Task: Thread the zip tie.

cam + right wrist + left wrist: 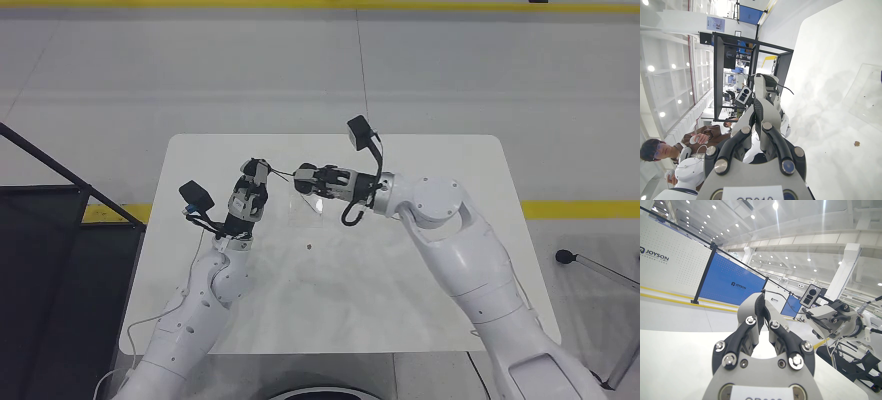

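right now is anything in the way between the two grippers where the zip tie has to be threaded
Nothing visible. The left gripper is shut on the zip tie, whose strap crosses open air to the right gripper. The clear sheet lies on the table below, out of the path.

White table [400,300]; clear plastic sheet [863,94] lying on it; small brown crumb [856,144] near sheet.
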`<action>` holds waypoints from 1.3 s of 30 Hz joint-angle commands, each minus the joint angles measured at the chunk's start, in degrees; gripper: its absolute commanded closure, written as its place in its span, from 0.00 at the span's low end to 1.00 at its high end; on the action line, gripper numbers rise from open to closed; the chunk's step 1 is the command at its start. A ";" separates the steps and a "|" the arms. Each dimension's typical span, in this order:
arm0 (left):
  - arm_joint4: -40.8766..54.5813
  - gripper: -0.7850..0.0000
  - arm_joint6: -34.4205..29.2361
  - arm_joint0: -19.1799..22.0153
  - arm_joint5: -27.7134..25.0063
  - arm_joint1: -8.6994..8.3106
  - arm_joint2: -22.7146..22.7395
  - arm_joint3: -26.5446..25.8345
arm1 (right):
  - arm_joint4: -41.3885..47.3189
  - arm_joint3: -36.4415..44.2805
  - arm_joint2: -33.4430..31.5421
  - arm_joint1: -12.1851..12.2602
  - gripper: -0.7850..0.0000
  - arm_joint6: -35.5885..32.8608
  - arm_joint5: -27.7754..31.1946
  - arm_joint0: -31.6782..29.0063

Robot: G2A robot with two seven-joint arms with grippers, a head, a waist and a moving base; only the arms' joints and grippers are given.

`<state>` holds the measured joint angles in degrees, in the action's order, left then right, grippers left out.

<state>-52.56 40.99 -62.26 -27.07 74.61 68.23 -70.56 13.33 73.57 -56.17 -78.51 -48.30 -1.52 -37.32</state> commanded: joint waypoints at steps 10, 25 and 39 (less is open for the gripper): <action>-4.37 1.00 -0.16 -1.49 2.25 0.04 1.05 -2.62 | 0.81 0.30 -0.02 -0.30 1.00 1.90 1.08 -0.38; -18.54 1.00 6.15 -1.95 12.18 0.29 0.68 -2.89 | -0.50 0.47 -0.58 -0.23 1.00 2.17 -0.02 -0.39; -22.46 1.00 8.32 -2.32 18.81 0.72 1.39 -3.40 | -3.43 3.03 -2.47 0.57 1.00 2.22 -1.46 -2.05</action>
<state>-74.44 49.32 -64.56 -8.82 75.30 69.69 -73.99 10.08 76.32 -58.57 -77.99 -46.14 -2.88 -39.22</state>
